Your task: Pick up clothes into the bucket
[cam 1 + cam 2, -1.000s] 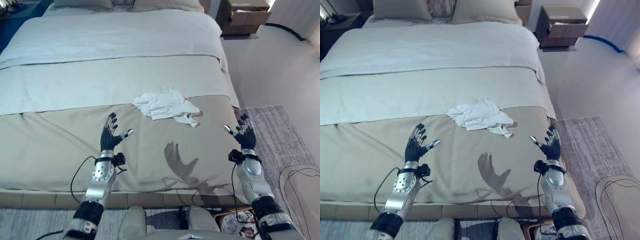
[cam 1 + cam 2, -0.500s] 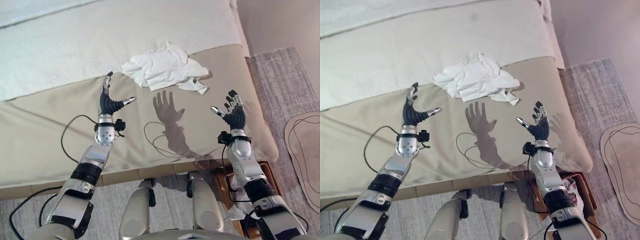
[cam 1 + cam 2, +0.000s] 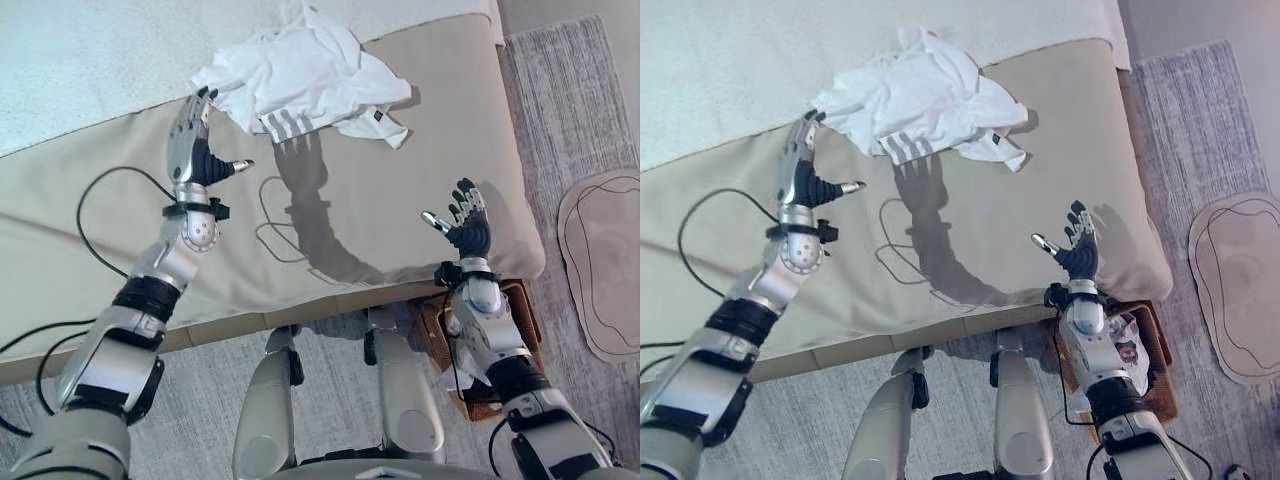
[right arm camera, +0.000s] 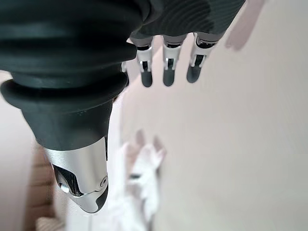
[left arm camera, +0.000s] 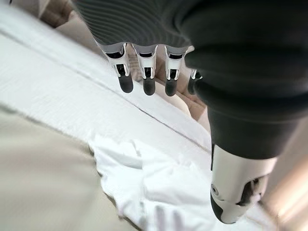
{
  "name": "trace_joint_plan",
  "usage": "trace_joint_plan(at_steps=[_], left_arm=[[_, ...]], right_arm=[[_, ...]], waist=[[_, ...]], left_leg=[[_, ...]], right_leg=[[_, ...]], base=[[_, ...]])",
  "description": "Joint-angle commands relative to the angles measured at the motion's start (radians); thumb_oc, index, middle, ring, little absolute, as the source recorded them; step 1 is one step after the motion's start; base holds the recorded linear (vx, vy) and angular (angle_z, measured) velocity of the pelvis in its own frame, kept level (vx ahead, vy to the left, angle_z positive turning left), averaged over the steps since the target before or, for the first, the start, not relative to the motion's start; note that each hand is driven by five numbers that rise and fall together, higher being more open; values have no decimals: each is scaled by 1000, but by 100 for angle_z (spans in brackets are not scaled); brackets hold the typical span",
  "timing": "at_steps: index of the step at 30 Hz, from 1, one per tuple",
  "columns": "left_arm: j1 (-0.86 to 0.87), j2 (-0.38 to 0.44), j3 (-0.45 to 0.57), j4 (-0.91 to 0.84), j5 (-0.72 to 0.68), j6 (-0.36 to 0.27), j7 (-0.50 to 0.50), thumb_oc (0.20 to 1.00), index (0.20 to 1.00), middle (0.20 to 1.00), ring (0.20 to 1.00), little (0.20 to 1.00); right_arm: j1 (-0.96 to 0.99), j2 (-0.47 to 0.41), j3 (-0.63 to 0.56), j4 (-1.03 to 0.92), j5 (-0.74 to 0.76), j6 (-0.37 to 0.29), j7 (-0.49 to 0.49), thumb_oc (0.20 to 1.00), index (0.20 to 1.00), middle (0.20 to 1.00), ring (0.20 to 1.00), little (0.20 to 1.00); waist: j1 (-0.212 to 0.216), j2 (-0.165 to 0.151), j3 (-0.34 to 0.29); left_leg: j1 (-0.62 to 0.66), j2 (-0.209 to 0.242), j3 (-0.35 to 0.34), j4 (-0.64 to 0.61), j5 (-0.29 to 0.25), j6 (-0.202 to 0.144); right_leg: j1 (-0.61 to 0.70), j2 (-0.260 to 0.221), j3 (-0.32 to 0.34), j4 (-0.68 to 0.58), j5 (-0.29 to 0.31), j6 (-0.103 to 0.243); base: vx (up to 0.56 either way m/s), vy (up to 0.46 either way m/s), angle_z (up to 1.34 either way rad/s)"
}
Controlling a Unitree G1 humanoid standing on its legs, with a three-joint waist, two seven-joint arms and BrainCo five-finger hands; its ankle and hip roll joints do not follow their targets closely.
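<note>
A crumpled white garment (image 3: 305, 75) lies on the bed's beige cover, near the white sheet. My left hand (image 3: 192, 150) is open, fingers straight, just off the garment's left edge and apart from it. The left wrist view has the garment (image 5: 159, 187) spread beyond the straight fingers (image 5: 147, 84). My right hand (image 3: 465, 225) is open and empty above the bed's near right corner, well short of the garment (image 4: 142, 178). A brown woven basket (image 3: 1152, 330) stands on the floor below the right forearm, with some cloth inside.
The bed's beige cover (image 3: 400, 180) meets the white sheet (image 3: 80, 60) behind the garment. A grey rug (image 3: 570, 100) runs along the bed's right side, with a round beige mat (image 3: 605, 260) on it.
The camera has moved in over the bed and tipped down. My left hand has reached forward to the garment's left edge. The right hand holds much the same open pose.
</note>
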Motion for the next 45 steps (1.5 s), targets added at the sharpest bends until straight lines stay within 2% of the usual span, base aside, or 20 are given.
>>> trace_joint_plan(at_steps=[1,3,4,6,8,12,18,24,29,45], left_arm=[[-57,88,20,9,75,7,38,1000,1000,1000,1000,1000],[-79,114,10,0,90,4,31,1000,1000,1000,1000,1000],[-98,118,-3,-2,86,2,32,1000,1000,1000,1000,1000],[-137,119,-23,4,74,12,43,1000,1000,1000,1000,1000],[-185,128,-26,11,83,30,55,1000,1000,1000,1000,1000],[-273,163,-69,29,77,30,73,1000,1000,1000,1000,1000],[-360,197,-115,63,81,33,66,1000,1000,1000,1000,1000],[-463,223,-179,119,99,55,66,1000,1000,1000,1000,1000],[-569,243,-238,189,134,102,92,1000,1000,1000,1000,1000],[-694,299,-297,205,87,82,91,1000,1000,1000,1000,1000]], right_arm=[[47,-31,-29,-65,42,-85,34,1000,1000,1000,1000,1000],[41,-45,-13,-60,42,-87,60,1000,1000,1000,1000,1000],[32,-53,-11,-69,39,-86,48,1000,1000,1000,1000,1000],[7,-61,-7,-63,54,-96,33,1000,1000,1000,1000,1000],[-16,-67,-7,-78,49,-94,24,1000,1000,1000,1000,1000],[-59,-63,0,-102,54,-97,8,1000,1000,1000,1000,1000],[-68,-62,1,-114,24,-87,-3,1000,1000,1000,1000,1000],[-59,-72,-13,-121,11,-92,-9,1000,1000,1000,1000,1000],[-42,-84,-29,-144,0,-101,-13,1000,1000,1000,1000,1000],[-30,-90,-37,-119,27,-112,5,1000,1000,1000,1000,1000]], waist=[[-18,-42,-35],[-11,-66,-28],[-4,-69,-20],[12,-51,-11],[5,-49,7],[-6,-47,31],[-17,-49,56],[-37,-43,60],[-54,-40,57],[-63,-24,-3]], left_leg=[[-94,56,-47,208,-54,-39],[-174,50,-93,365,-99,-41],[-184,55,-116,326,-76,-48],[-183,62,-154,176,15,-60],[-182,70,-125,146,10,-53],[-242,30,-74,160,4,-38],[-312,7,-27,171,-8,-23],[-376,-14,-16,167,-8,-18],[-435,-23,-9,186,-18,-12],[-484,-34,-5,200,-37,-5]], right_leg=[[-32,-34,73,96,-25,46],[-44,-17,84,106,-28,35],[-42,-10,82,101,-29,40],[-47,-1,81,92,-25,51],[-81,-13,87,116,-24,59],[-155,-44,115,107,18,82],[-204,-87,113,46,64,102],[-250,-109,102,8,96,117],[-294,-119,96,-7,111,125],[-316,-126,81,-53,131,138]], base=[[-27,-125,2],[-32,-127,-2],[-8,-31,1],[28,119,-4],[-32,178,-12],[-41,210,-13],[-1,121,-25],[17,59,1],[32,23,-7],[31,10,0]])
